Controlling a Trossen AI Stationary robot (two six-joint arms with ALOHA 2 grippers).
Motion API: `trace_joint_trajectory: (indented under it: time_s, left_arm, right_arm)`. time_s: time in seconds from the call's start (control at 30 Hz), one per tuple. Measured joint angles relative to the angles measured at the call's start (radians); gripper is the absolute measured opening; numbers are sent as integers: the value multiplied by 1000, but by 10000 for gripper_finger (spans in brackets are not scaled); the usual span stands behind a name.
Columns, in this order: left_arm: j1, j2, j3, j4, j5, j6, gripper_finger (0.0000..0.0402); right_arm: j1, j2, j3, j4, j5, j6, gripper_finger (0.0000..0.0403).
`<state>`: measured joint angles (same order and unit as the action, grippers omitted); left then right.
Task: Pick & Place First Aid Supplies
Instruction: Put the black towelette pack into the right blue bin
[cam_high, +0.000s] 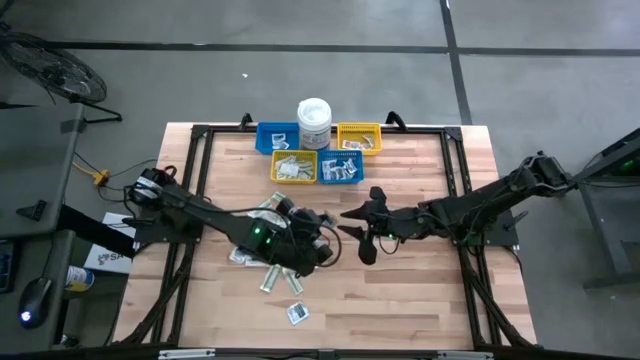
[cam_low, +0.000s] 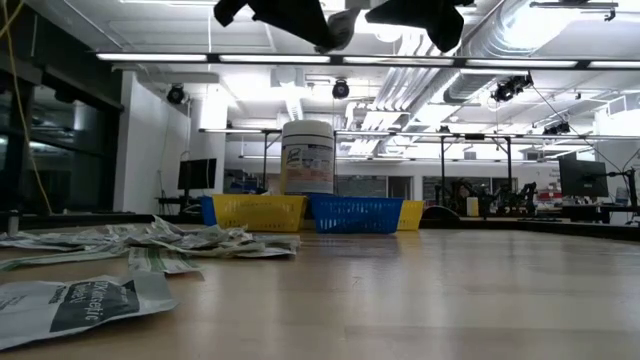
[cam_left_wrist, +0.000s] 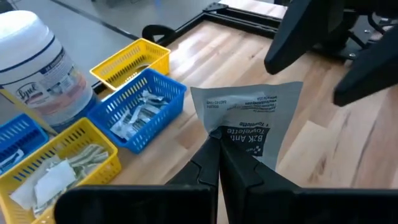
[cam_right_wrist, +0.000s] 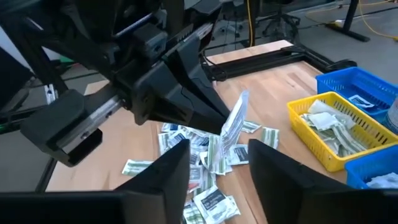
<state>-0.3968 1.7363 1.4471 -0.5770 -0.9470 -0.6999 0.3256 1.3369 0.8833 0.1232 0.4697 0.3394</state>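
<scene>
Though pinched by left gripper (cam_left_wrist: 217, 140), white packet (cam_left_wrist: 249, 127) hangs just ahead of right gripper's (cam_right_wrist: 214, 158) parted fingers.

A loose heap of flat paper packets (cam_low: 150, 240) lies on the wooden table (cam_low: 420, 290) toward its left edge, with one larger white packet with dark print (cam_low: 80, 305) lying apart at the near left corner. Along the far edge stand a yellow bin (cam_low: 258, 212), a blue bin (cam_low: 355, 213) and another yellow bin (cam_low: 411, 214) in a row, with a white lidded tub (cam_low: 308, 157) rising behind them. Dark arm parts (cam_low: 340, 18) hang in at the top, well above the table.
</scene>
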Motion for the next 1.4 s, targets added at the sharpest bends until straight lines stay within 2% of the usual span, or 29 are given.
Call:
trace_joint_trajectory:
  time_s: [0.2, 0.4, 0.63, 0.77, 1.03, 1.23, 1.4]
  left_arm:
    - [7, 0, 0, 2, -1, 26, 0]
    - [9, 0, 0, 3, -6, 26, 0]
    - [20, 0, 0, 5, 14, 45, 0]
    - [19, 0, 0, 5, 17, 45, 0]
    - [20, 0, -1, 2, 17, 45, 0]
    - [19, 0, -1, 2, 21, 54, 17]
    - [19, 0, -1, -1, 33, 111, 66]
  right_arm:
    - [-6, 0, 0, 2, 3, 25, 209]
    - [-33, 27, 0, 16, -59, 49, 208]
    - [-53, 40, 0, 40, -56, 57, 162]
    - [-72, 40, 0, 39, -66, 78, 116]
    - [-97, 40, 0, 39, -150, 71, 9]
    - [-97, 40, 0, 37, -160, 65, 2]
    - [-100, 40, 0, 20, -143, 76, 1]
